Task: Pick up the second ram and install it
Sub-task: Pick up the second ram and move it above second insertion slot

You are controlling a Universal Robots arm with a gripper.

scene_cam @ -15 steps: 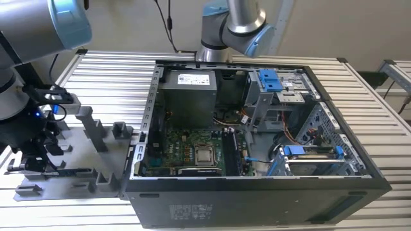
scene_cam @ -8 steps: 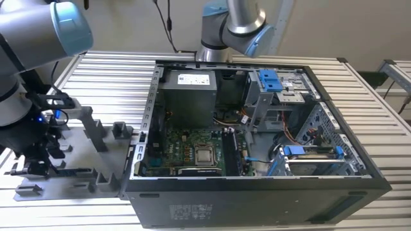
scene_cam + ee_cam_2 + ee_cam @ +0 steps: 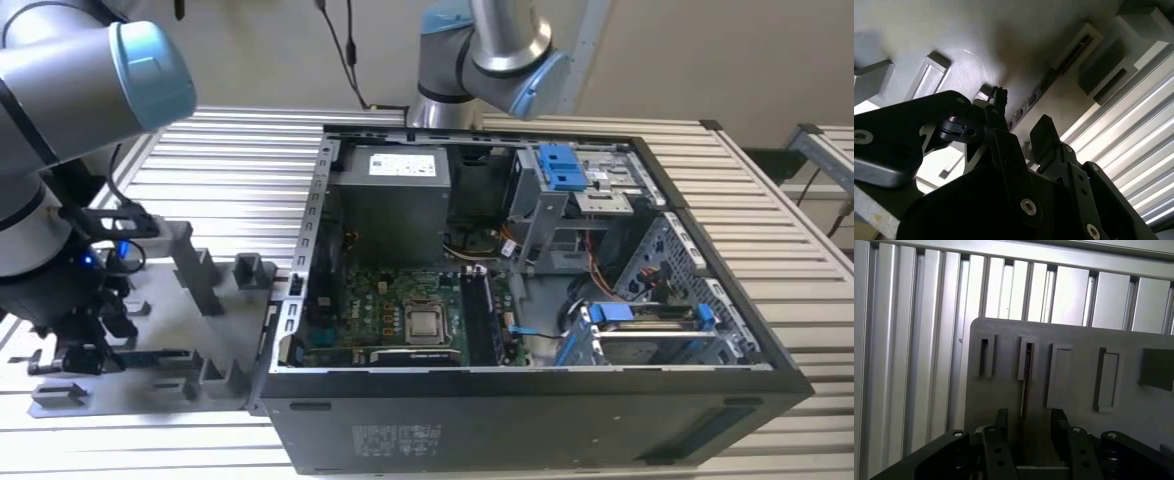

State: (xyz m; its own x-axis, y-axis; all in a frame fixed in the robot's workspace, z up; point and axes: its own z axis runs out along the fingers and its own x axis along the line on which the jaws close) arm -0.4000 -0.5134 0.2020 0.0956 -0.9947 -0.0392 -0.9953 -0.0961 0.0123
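Note:
The second ram (image 3: 1024,385) stands on its edge in a slot of the grey holder tray (image 3: 1079,345), seen as a thin dark strip. In the second wrist view the ram (image 3: 1054,72) runs as a narrow dark line across the tray (image 3: 954,30). My gripper (image 3: 1029,416) is open, low over the tray. One black finger (image 3: 1001,422) stands on each side of the stick, apart from it. In the exterior view the gripper (image 3: 87,345) hangs over the tray (image 3: 200,335), at the exterior view's left of the computer case.
The open computer case (image 3: 534,400) lies on the slatted metal table (image 3: 227,150), with the motherboard (image 3: 387,300) and processor socket (image 3: 427,322) exposed. Grey upright posts (image 3: 187,265) rise from the tray close to my arm. A second robot arm (image 3: 481,50) stands behind the case.

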